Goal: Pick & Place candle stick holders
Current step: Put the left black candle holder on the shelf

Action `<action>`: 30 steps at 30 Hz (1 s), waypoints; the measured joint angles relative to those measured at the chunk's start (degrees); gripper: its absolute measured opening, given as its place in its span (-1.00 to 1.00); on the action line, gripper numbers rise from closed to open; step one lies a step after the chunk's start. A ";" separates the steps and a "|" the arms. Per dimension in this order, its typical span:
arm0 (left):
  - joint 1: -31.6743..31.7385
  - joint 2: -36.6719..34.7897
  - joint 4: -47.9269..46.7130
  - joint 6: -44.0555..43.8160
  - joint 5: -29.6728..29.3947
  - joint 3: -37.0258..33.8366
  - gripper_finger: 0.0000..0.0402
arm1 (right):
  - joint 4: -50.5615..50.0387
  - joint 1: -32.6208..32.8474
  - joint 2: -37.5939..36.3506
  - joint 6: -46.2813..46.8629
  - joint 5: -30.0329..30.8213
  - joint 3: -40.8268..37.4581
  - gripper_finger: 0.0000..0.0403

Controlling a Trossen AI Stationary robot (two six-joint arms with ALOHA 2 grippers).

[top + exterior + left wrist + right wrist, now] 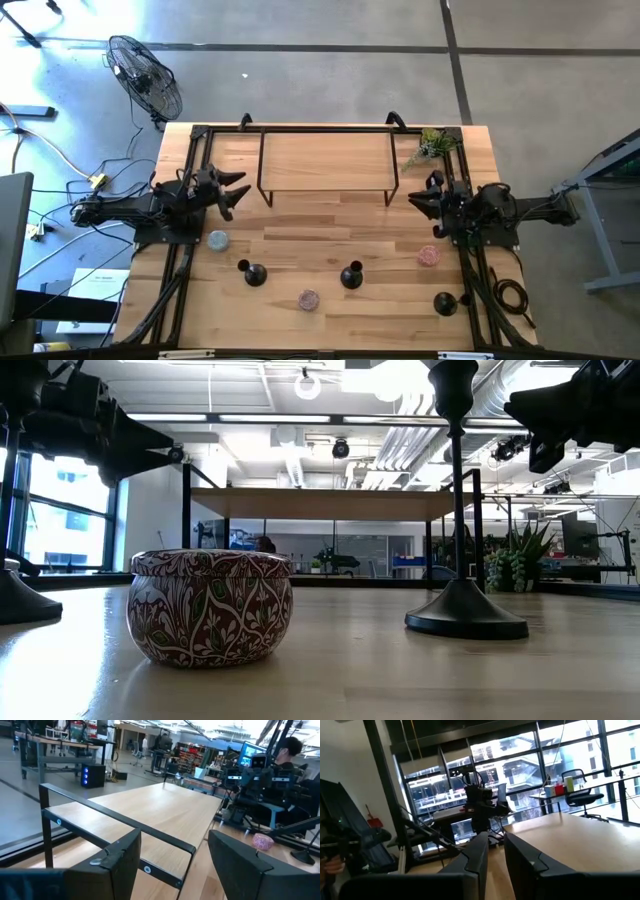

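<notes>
Three black candle stick holders stand upright on their round bases on the near half of the wooden table: one at the left (253, 274), one in the middle (351, 275) (465, 615), one near the right corner (445, 302). My left gripper (232, 192) (174, 834) hovers level at the table's left side, open and with nothing between its fingers. My right gripper (425, 195) (496, 840) hovers at the right side, its fingers a narrow gap apart, touching nothing. Both are well clear of the holders.
A black-framed wooden shelf (325, 165) stands at the far middle, a small plant (432, 145) at the far right corner. Three round tins lie among the holders: bluish (218, 240), pink (428, 256), patterned (308, 299) (210, 605). A fan (145, 75) stands off the table.
</notes>
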 joint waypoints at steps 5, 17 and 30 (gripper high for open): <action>0.00 0.00 -0.39 -1.03 1.96 0.02 0.14 | 0.00 0.00 0.00 -0.02 0.20 0.00 -0.71; 0.00 0.00 1.87 -2.68 10.80 0.07 0.14 | -11.16 2.68 4.44 -5.38 8.34 8.30 -0.79; -0.04 5.36 -1.31 3.17 19.56 9.94 0.14 | -18.58 6.22 25.89 -7.79 18.36 23.15 -0.94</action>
